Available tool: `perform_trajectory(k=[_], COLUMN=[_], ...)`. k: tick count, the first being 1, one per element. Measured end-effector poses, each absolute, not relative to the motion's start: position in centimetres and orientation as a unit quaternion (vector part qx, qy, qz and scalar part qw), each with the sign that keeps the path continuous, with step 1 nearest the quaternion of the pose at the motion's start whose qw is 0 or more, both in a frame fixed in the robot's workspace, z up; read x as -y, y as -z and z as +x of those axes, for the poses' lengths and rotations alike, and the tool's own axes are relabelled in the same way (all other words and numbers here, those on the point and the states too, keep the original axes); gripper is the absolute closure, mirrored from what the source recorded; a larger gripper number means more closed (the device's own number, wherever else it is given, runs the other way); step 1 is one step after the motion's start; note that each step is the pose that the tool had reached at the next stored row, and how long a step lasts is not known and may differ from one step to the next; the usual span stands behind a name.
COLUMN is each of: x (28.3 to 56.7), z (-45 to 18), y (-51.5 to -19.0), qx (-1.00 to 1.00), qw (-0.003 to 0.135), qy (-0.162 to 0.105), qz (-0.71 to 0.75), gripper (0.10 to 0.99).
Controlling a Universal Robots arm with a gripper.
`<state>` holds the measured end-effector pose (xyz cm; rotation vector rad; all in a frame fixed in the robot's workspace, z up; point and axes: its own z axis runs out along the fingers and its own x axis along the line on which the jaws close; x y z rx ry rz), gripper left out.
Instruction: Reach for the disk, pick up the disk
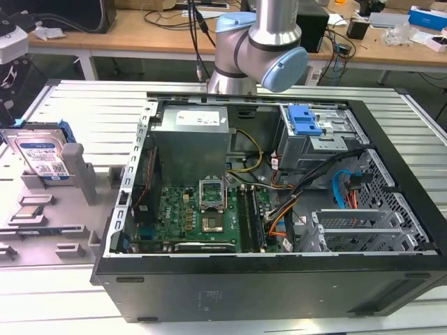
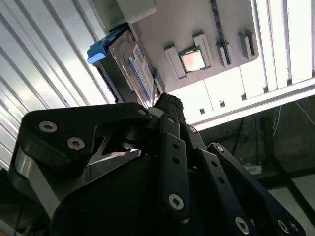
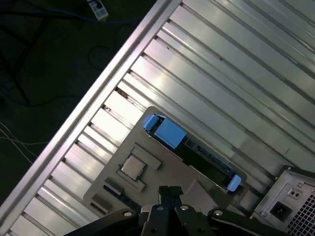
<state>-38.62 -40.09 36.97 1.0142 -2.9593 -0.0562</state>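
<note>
Currently my hand (image 2: 169,102) is pinched closed, empty, hanging apart from the disk (image 2: 134,69). Disk stands on edge in its blue bracket (image 2: 98,51), slotted in the grey holder plate (image 1: 64,209), outside the computer case (image 1: 265,287), off the case's side at the exterior view's left.

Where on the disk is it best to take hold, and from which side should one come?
Grip the disk across its two broad faces at the free top edge, coming from above: it stands on edge in the grey holder.
</note>
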Motion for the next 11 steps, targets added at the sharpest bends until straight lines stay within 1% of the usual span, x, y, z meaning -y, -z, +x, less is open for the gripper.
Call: perform_trajectory(k=[11], x=[40.09], z=[-38.62], y=[-36.97], qx=[0.919], qw=[0.008], qy=[0.017], qz=[0.394], gripper=[0.980])
